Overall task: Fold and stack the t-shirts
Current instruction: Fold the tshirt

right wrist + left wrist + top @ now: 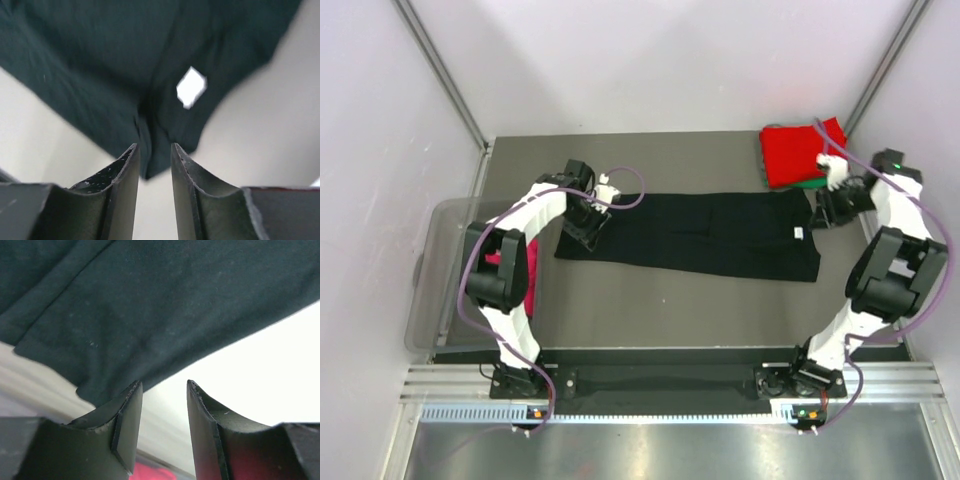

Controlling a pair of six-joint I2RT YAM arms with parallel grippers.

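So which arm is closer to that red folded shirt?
Right. The right end effector is just beside the red shirt; the left end effector is at the black shirt's far end.

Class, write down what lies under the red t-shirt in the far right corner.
A green t-shirt lies under the red t-shirt; only a thin strip shows along its near edge. The rest is covered, so anything further beneath cannot be seen.

1. Pale walls (pixel 660 60) enclose three sides under even light.
2. A grey counter (pixel 650 300) fills mid-frame; metal struts (pixel 440 72) cross both upper corners.
3. A clear bin (pixel 430 260) sits at left; an aluminium rail (pixel 440 385) spans the bottom.
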